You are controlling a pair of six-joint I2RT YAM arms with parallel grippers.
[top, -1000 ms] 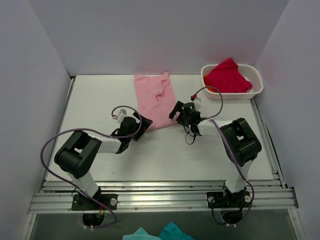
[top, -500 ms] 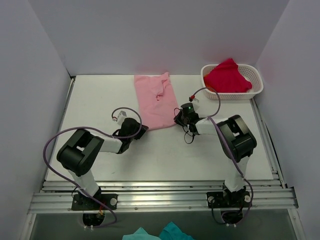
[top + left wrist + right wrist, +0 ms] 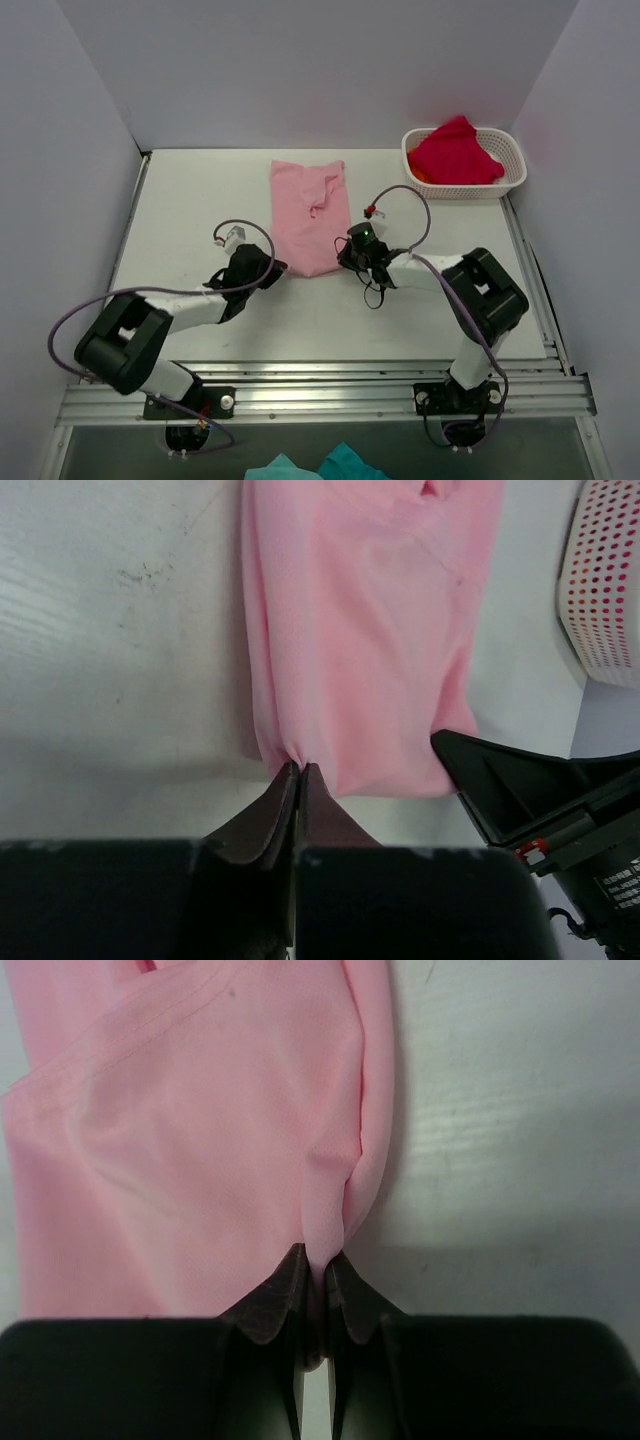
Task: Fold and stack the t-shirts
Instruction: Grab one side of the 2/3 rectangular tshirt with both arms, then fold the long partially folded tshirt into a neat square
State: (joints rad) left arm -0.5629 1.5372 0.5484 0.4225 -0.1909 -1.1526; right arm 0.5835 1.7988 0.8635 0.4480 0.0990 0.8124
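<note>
Pink t-shirt (image 3: 308, 215) lies flat at worktop (image 3: 180, 220) centre as a narrow strip running away from arms. Left fingers (image 3: 265, 820) closed, pinching its near-left corner. Right fingers (image 3: 275, 1300) closed, pinching near-right corner. Crimson t-shirt (image 3: 455, 152) heaped in basket (image 3: 470, 191), far right, well apart.

Even, bright light; soft shadows; near wrist-view edges blurred.

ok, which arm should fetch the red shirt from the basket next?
Right, probably. The basket with the red shirt sits far right, nearer the right gripper; the left gripper is across the pink shirt. Both pinch it.
</note>
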